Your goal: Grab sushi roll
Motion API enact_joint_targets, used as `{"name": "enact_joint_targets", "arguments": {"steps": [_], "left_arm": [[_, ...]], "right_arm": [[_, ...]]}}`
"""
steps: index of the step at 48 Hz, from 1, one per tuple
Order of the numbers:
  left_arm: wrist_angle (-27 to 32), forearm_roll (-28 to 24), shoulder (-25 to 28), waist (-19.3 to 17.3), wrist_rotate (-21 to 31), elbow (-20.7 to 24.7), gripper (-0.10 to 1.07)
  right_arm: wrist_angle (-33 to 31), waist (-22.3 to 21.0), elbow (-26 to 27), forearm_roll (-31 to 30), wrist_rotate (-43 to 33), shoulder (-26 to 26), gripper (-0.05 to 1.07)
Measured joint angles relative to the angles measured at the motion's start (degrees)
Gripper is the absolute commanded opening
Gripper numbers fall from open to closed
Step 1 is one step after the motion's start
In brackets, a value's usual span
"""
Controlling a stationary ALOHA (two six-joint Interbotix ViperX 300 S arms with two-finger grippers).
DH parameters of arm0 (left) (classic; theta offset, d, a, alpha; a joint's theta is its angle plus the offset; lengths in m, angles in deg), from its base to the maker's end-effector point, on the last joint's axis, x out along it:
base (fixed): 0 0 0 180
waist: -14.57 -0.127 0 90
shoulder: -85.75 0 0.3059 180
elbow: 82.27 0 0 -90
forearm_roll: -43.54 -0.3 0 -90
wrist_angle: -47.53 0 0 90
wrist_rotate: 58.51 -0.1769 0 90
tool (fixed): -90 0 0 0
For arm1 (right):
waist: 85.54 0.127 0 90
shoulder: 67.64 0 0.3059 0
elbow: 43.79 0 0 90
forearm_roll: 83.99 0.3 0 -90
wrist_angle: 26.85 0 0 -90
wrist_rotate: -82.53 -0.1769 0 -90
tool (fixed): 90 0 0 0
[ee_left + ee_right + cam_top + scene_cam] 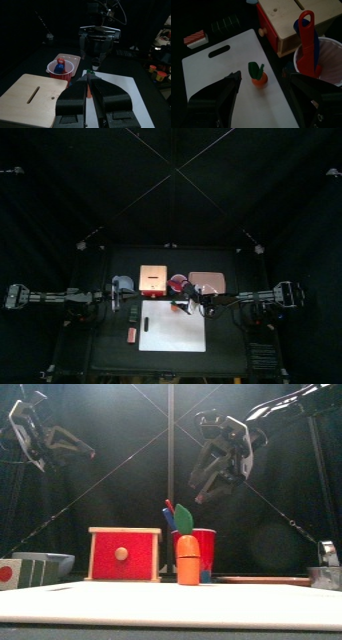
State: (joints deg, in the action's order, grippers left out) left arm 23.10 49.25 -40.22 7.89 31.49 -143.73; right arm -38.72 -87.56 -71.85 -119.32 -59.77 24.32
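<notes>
Right hand [261,85] released, jaws apart above carrot [256,75] upright on white board [221,75], left hand [87,92] clenched, raised, sushi roll [195,38] on bench [188,22] beside board's handle end, red cup [323,57] by wooden box [291,20]

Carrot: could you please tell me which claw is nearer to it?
Right. The right claw hangs open above the carrot; the left claw is high, off to the side.
</notes>
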Motion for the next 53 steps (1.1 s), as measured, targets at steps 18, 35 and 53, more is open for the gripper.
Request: {"name": "enact_joint_targets", "arguments": {"steps": [18, 35, 53], "left_arm": [[0.7, 2.72, 0.0, 0.35, 0.7, 0.18, 0.55], [11.78, 13.18, 0.0, 2.72, 1.05, 0.18, 0.8], [26.63, 33.13, 0.0, 3.87, 2.02, 1.85, 0.98]], "right_arm": [[-0.35, 0.18, -0.44, 0.09, 0.44, 1.32, 0.97], [-0.18, 1.14, -3.43, 1.58, 0.0, 7.73, 0.97], [0.53, 1.49, -5.1, 2.64, 0.0, 8.53, 0.97]]}}
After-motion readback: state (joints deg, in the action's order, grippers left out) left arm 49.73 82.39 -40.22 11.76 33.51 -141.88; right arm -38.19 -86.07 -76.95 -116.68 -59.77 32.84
